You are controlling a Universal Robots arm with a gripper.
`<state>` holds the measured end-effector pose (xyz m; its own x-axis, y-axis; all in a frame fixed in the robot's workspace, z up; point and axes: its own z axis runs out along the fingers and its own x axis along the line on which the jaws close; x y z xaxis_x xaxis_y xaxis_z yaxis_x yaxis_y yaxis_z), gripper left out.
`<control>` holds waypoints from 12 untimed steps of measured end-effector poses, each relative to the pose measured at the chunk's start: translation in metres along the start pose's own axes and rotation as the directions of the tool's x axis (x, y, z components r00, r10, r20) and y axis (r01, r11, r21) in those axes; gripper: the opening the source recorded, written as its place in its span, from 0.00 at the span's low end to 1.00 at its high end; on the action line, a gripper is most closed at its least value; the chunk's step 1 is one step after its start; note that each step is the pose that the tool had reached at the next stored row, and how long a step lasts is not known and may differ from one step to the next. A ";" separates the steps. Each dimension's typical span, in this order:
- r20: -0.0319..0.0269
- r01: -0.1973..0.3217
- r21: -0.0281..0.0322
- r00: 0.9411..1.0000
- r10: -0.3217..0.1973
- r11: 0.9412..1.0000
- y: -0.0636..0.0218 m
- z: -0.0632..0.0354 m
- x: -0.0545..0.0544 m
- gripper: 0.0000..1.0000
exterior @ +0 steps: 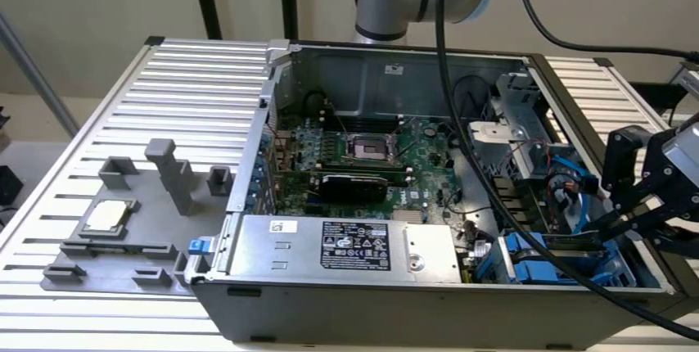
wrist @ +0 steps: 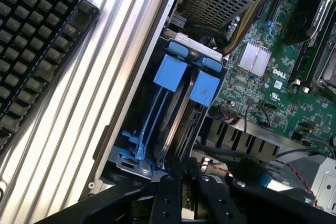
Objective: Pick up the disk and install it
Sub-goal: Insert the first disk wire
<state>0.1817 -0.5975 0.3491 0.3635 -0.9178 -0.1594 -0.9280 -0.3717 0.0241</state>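
Honestly couldn't tell whether the jaws were pinching anything or just sitting close together. The gripper (wrist: pixel 182 176) was parked right at the near end of the disk (wrist: pixel 180 127). The disk stood on edge in the blue drive cage (wrist: pixel 128 157), with its blue carrier tab (wrist: pixel 205 88) at the far end. A second blue tab (wrist: pixel 168 69) sat just beside it over the neighbouring slot.

In the exterior view that cage was in the corner of the open PC case (exterior: pixel 327 311) nearest the camera, on the exterior view's right, next to the power supply (exterior: pixel 349 245). The motherboard (exterior: pixel 382 155) lay behind the supply.

Outside the case wall by the cage, a black keyboard (wrist: pixel 31 40) lay on the ribbed metal table (exterior: pixel 186 65). Over on the exterior view's left, a small square silver chip (exterior: pixel 107 215) rested on a grey fixture (exterior: pixel 120 250), well apart from the case.
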 end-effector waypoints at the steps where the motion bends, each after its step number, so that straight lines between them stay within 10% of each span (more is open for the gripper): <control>1: 0.000 0.000 0.001 1.000 0.000 1.000 0.0000 0.0001 0.000 0.16; 12: -0.002 -0.027 0.011 1.000 0.027 1.000 0.0196 0.0019 -0.008 0.16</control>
<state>0.1605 -0.5975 0.3489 0.3386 -0.9277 -0.1570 -0.9383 -0.3455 0.0178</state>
